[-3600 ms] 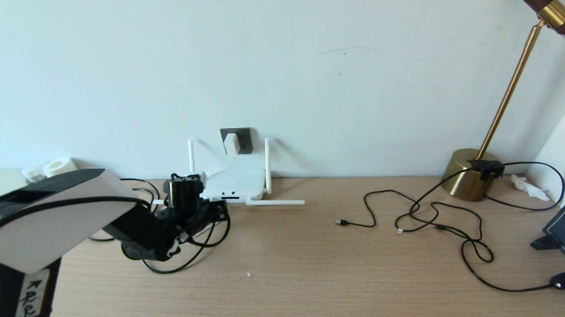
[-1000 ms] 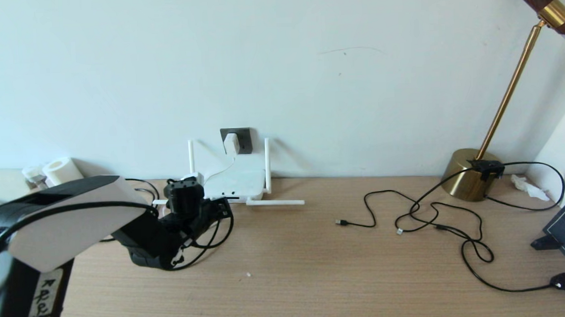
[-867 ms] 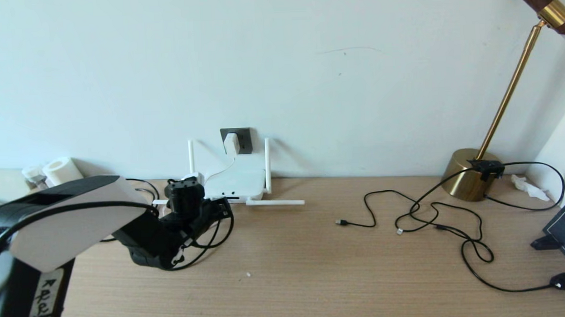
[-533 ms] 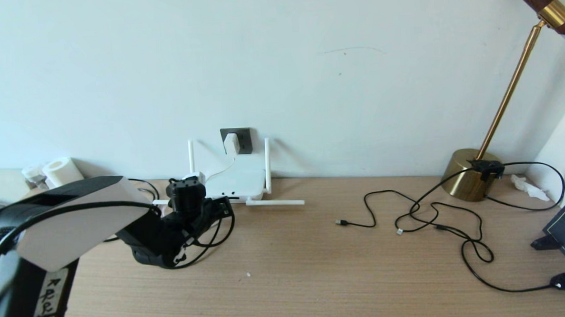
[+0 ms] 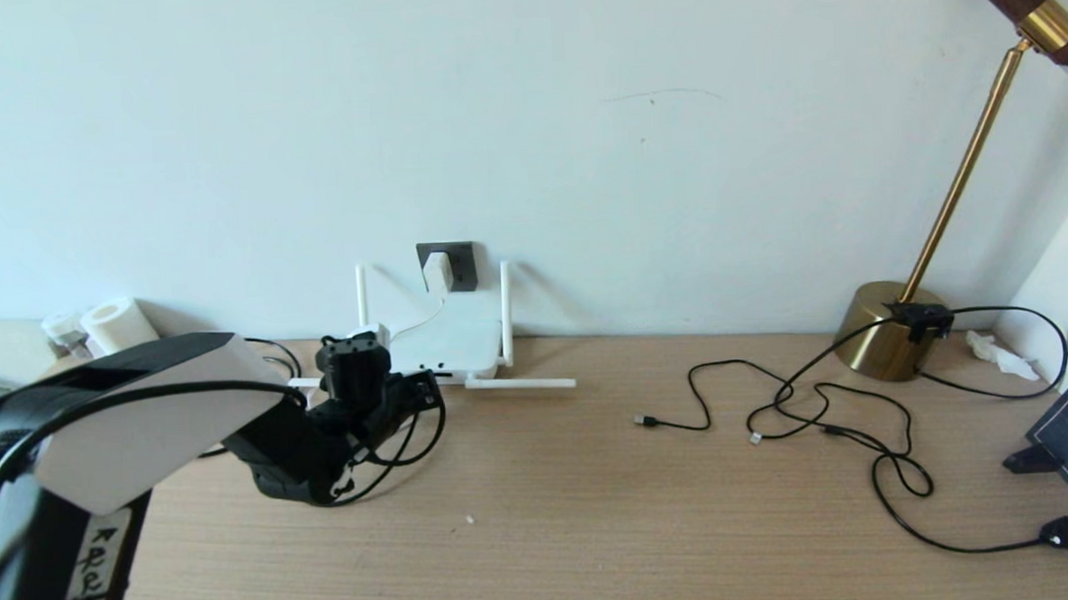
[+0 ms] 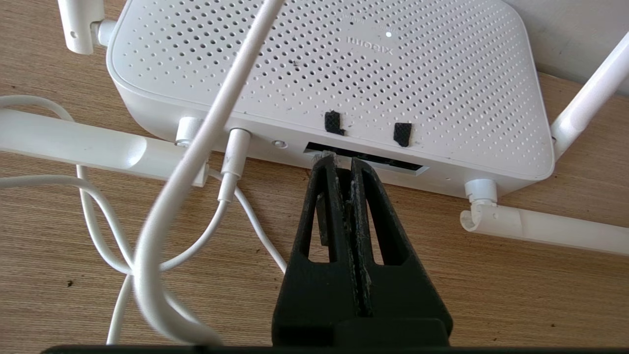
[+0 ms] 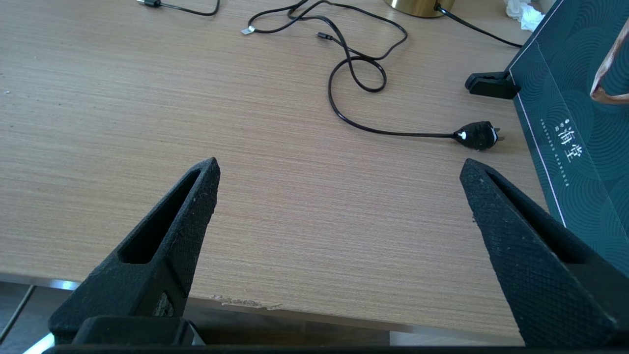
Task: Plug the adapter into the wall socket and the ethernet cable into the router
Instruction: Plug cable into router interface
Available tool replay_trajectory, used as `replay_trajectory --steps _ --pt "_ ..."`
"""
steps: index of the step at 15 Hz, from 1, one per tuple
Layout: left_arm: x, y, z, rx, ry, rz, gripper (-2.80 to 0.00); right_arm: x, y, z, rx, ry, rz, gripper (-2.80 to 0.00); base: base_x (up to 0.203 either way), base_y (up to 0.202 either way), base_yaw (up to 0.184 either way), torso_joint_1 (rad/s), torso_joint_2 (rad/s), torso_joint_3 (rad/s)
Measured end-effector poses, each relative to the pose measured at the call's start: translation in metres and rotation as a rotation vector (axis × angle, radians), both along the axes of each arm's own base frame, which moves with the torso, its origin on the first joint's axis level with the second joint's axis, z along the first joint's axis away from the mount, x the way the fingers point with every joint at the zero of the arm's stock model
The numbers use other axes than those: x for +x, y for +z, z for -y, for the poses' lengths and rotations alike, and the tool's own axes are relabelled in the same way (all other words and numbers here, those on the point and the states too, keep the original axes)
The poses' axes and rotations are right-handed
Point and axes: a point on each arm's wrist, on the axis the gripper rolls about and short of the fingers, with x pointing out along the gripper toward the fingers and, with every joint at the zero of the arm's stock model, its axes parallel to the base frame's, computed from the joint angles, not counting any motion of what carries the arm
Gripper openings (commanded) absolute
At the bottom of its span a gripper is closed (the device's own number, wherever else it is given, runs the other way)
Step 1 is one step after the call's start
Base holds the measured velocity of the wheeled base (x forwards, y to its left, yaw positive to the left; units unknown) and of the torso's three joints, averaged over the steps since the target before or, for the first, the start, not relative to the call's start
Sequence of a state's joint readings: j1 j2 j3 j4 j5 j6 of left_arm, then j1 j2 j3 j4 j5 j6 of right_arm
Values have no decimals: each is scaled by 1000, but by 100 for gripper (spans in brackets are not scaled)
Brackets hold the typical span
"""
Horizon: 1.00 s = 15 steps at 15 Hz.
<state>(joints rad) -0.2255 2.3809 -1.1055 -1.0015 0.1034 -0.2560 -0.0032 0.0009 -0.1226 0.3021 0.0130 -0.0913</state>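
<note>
Left tool (image 6: 344, 164) pinched closed, tips right at the router (image 6: 344, 64) port slot, adapter (image 5: 436, 271) in the wall socket (image 5: 457, 265), right tool (image 7: 339, 172) wide open above the worktop (image 7: 295, 147)

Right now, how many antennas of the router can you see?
4. Two antennas stand upright against the wall, left and right of the router. Two lie flat on the desk, one right, one left.

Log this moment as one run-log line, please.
adapter: in wall socket | left gripper: shut, tips at router port slot | right gripper: open, idle over desk
</note>
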Motion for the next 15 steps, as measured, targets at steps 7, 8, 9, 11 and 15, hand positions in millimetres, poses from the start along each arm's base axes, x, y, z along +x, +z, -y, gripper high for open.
replay_trajectory --steps 7,8,9,11,15 --pt "0 0 0 0 1 0 -280 0 0 0 0 0 0 0 0 0 0 0 0 0" --pt "0 0 0 0 0 0 -280 0 0 0 0 0 0 0 0 0 0 0 0 0" --pt "0 0 0 1 0 -1 -280 0 0 0 0 0 0 0 0 0 0 0 0 0" --pt "-1 1 1 1 -2 -1 -280 0 0 0 0 0 0 0 0 0 0 0 0 0" --pt "-7 -3 2 7 -5 -22 -280 0 0 0 0 0 1 0 0 0 0 0 0 0"
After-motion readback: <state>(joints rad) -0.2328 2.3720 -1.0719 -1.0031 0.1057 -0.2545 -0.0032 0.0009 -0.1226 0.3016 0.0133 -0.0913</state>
